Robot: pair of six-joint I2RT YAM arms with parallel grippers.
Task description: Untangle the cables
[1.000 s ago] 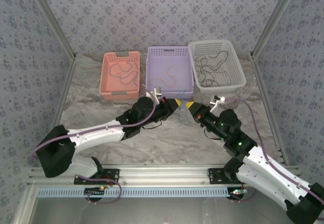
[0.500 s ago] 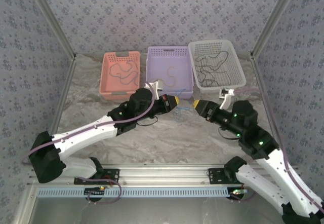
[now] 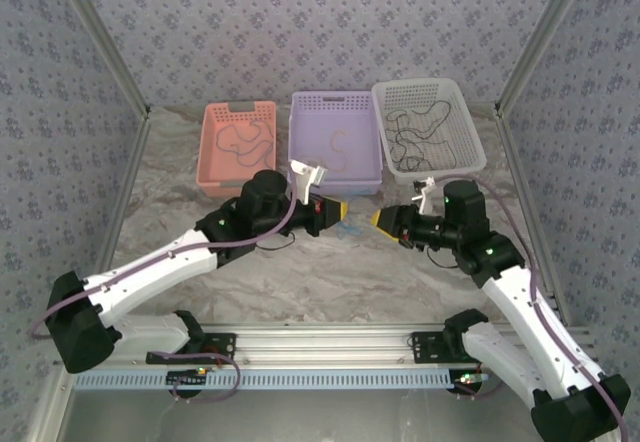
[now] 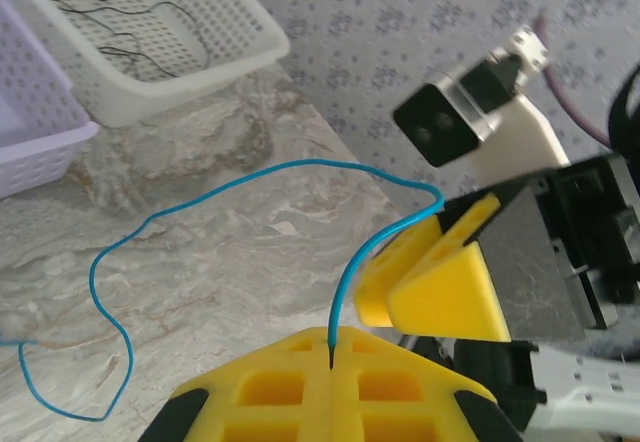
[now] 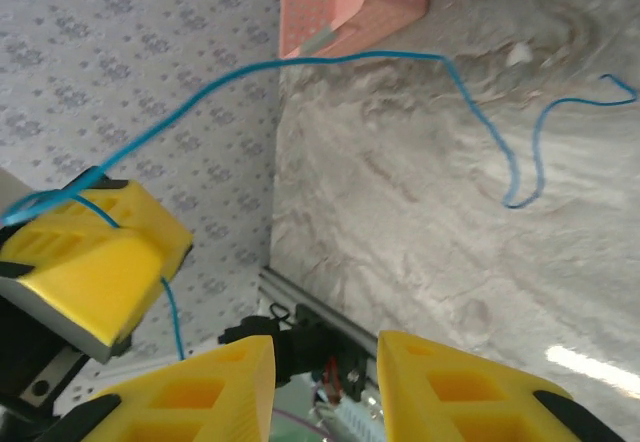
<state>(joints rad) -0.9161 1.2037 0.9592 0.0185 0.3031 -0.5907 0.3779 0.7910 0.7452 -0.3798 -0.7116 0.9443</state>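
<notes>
On the bench [image 3: 330,272] before the purple basket [image 3: 334,184], my left gripper [image 4: 330,362] pinches the blue cable [image 4: 300,165], my right gripper [image 5: 325,367] faces it with jaws spread, slack trailing onto the bench.

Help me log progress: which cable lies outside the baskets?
The blue cable, pinched in the left pincer; the others lie in the pink basket, purple basket and white basket.

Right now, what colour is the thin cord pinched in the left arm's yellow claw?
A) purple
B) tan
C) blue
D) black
C: in the left wrist view the blue cord comes straight out of the seam where the left gripper has its yellow fingers shut together.
</notes>
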